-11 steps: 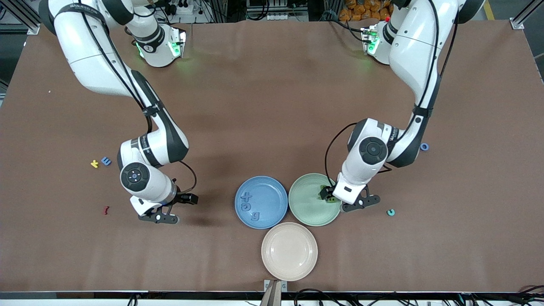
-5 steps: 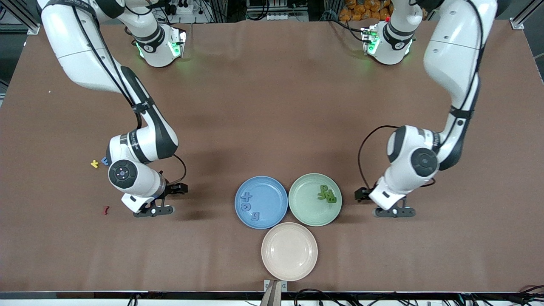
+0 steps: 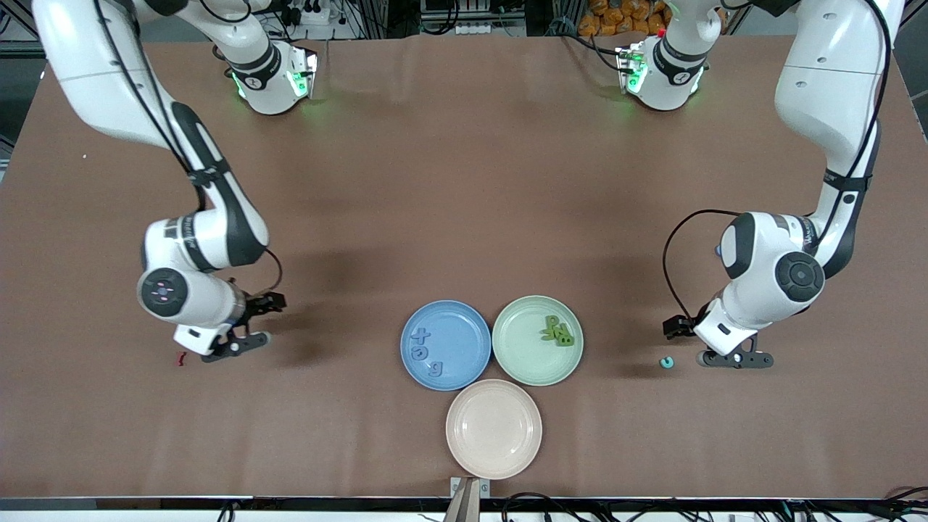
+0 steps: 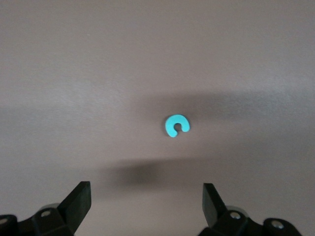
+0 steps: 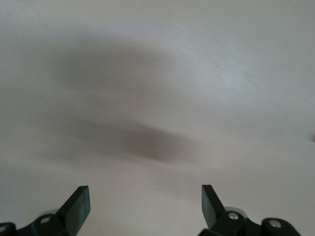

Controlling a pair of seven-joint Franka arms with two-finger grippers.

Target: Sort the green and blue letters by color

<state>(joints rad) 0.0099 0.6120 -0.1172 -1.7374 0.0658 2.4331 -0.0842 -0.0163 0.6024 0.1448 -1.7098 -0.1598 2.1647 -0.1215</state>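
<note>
Nearest me, a pale pink round plate lies bare. Just past it sit a blue round plate carrying three periwinkle blue foam letters and a pale green round plate holding a small heap of leaf green foam letters, each colour evidently matched to its dish. Toward the left arm's end, the left gripper hangs low over the cloth with its jaws spread wide and nothing between them; a small teal foam letter shaped like a c lies on the brown tablecloth just ahead of the fingertips, which the gripper is passing by. Toward the other end, the right gripper hovers equally wide and empty, with a dark red foam letter just beside it on the cloth.
</note>
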